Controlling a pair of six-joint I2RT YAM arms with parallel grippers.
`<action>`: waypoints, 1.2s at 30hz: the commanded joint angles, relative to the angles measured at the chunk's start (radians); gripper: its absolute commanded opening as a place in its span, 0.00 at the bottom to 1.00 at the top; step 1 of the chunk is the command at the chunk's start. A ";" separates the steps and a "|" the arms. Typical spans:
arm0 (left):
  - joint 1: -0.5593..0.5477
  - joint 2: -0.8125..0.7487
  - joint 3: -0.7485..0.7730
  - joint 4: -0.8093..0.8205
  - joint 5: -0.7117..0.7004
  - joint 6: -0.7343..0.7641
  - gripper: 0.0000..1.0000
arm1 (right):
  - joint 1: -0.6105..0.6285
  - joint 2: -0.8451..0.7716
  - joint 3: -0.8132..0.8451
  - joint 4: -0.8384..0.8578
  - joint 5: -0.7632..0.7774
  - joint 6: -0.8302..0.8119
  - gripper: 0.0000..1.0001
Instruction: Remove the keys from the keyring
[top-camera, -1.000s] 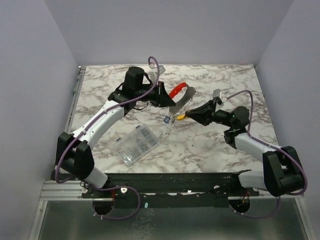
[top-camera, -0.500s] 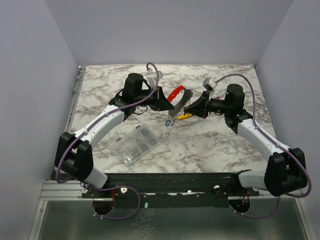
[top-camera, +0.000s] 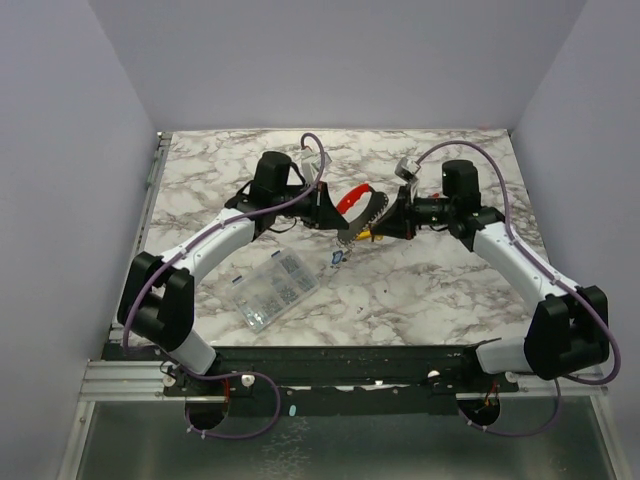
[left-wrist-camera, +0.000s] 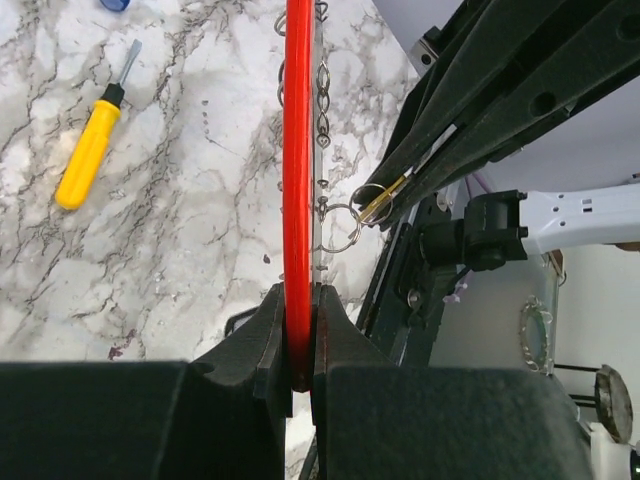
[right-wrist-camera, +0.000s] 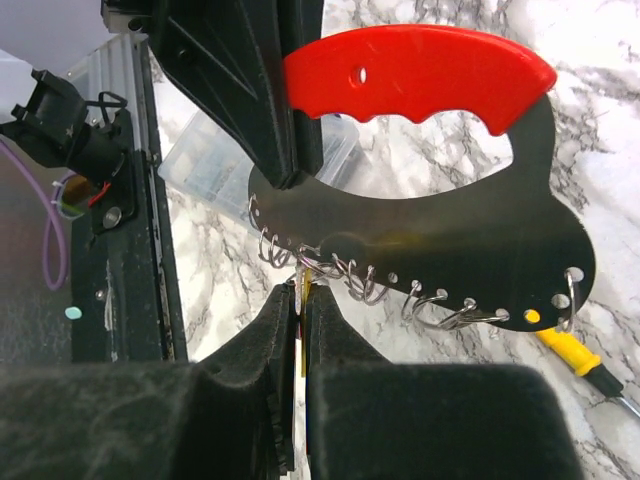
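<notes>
The keyring is a red curved handle (top-camera: 352, 196) joined to a grey metal plate (top-camera: 371, 211), with several wire rings (right-wrist-camera: 350, 275) along its lower edge. My left gripper (top-camera: 328, 208) is shut on the red handle, which shows edge-on in the left wrist view (left-wrist-camera: 298, 180). My right gripper (top-camera: 380, 227) is shut on a thin yellow-tagged key (left-wrist-camera: 378, 203) that hangs from a ring (left-wrist-camera: 340, 226) on the plate. A blue-tagged key (top-camera: 338, 258) shows below the plate; I cannot tell whether it hangs or lies on the table.
A clear compartment box (top-camera: 275, 288) of small parts lies on the marble table (top-camera: 430, 290) at the front left. A yellow-handled screwdriver (left-wrist-camera: 88, 150) lies on the table beside the keyring and also shows in the right wrist view (right-wrist-camera: 565, 350). Walls enclose the table's sides.
My right arm has turned its gripper beside the keyring. The left arm has lowered the keyring slightly. The blue key now sits lower in the top view.
</notes>
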 joint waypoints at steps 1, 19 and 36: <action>0.031 0.034 -0.062 -0.017 0.048 0.009 0.08 | -0.006 0.028 0.100 -0.058 -0.049 -0.024 0.01; 0.116 -0.151 -0.137 -0.001 0.157 0.146 0.80 | -0.006 0.094 0.426 -0.620 -0.067 -0.522 0.01; 0.125 -0.219 0.152 -0.666 0.005 1.236 0.78 | 0.054 0.093 0.525 -0.879 -0.035 -0.860 0.01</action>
